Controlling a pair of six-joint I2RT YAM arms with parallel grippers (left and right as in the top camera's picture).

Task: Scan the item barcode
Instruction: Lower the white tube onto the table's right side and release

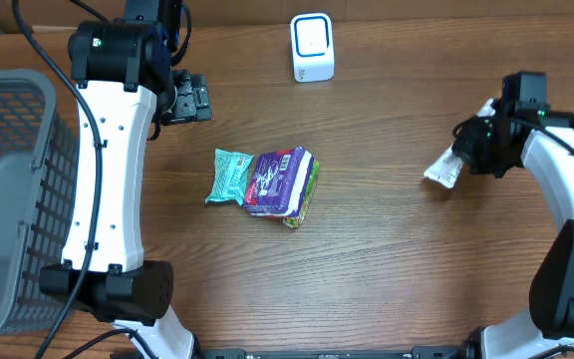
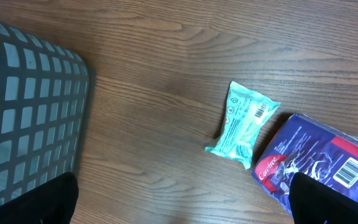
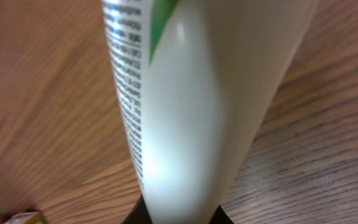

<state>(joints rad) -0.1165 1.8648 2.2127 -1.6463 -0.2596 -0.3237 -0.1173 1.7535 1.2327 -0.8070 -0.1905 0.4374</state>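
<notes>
White tube [image 3: 191,112] pinched in your right gripper [image 1: 463,155], left gripper [image 1: 192,100] wide and empty, so next you'll probably carry it up to face the scanner [image 1: 312,47].

Packet pile [image 1: 265,181] mid-table; basket [image 1: 18,130] walls left side.

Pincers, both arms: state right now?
Left pincer: open, holding nothing.
Right pincer: shut on the white tube.

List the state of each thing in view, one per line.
left fingers, open, empty
right fingers, shut on white tube
teal packet, lying flat, barcode up
purple packet, lying flat, barcode up
scanner, standing upright
basket, upright
</notes>
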